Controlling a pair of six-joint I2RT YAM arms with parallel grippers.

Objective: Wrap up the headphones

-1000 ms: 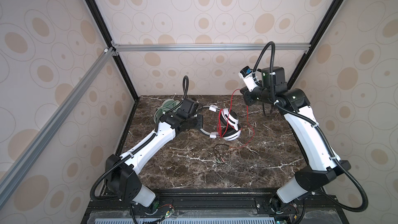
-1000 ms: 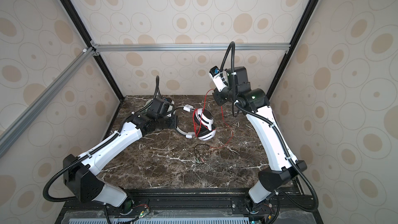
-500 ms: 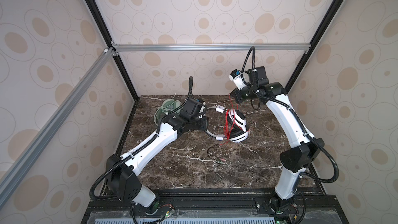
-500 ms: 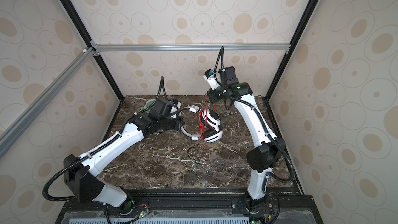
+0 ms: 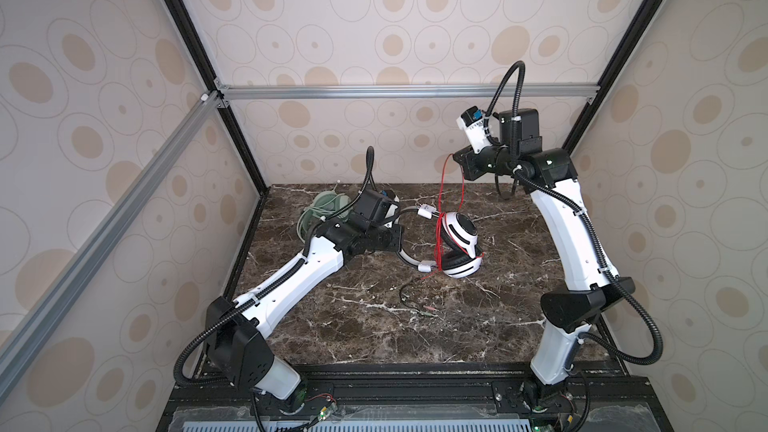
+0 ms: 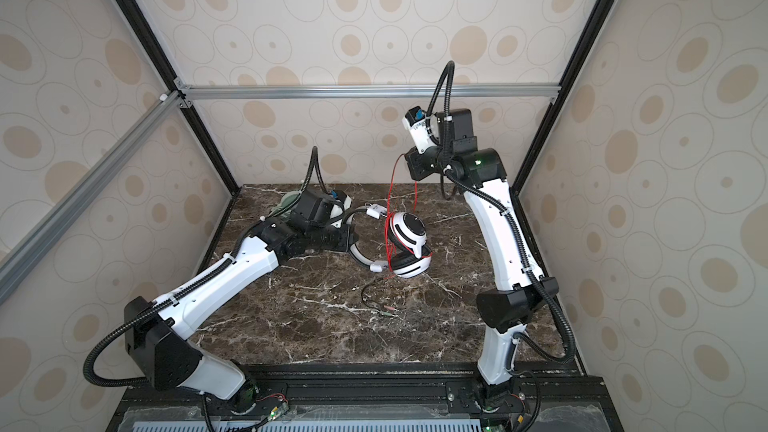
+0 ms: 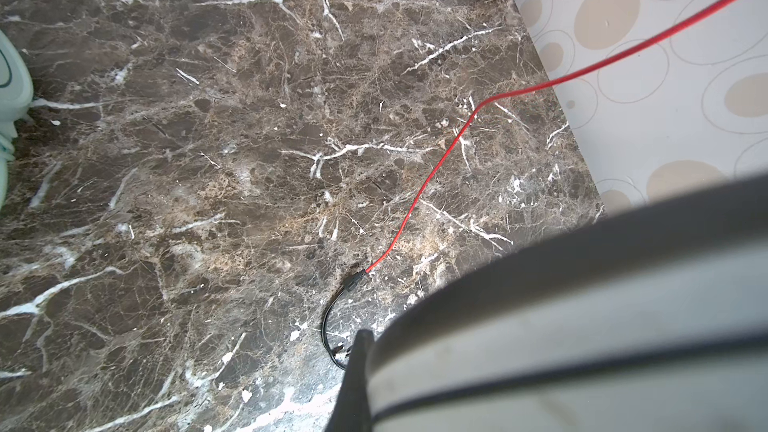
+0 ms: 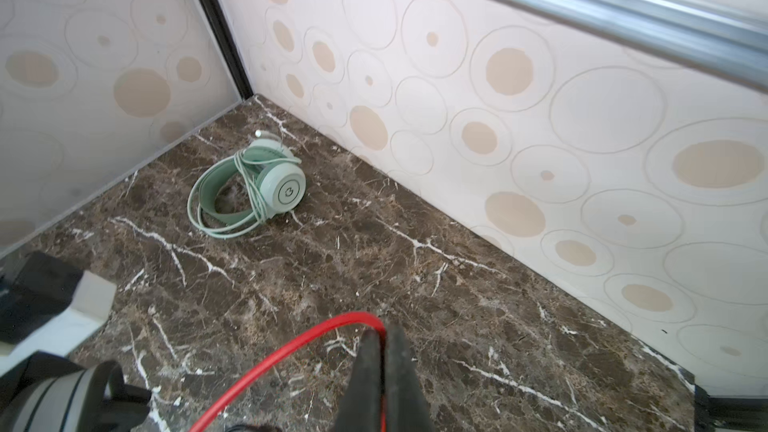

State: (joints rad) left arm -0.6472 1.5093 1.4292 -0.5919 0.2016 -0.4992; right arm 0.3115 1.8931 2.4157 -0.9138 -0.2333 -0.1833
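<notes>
Risk: right claw [image 8: 384,336] pinches red cable [image 8: 353,315], held high; left claw [image 5: 397,245] clamps white headset [image 5: 459,234] band; hard pull may yank headset free, loosening wraps

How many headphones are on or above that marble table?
2. The mint-green headphones lie in the far left corner; the white-and-black headphones are held up near the middle, red cable looped round them. None seems hidden elsewhere.

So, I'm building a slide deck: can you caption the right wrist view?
Right pincer shut on the red cable above the marble table, mint-green headphones lying wrapped near the corner.
</notes>
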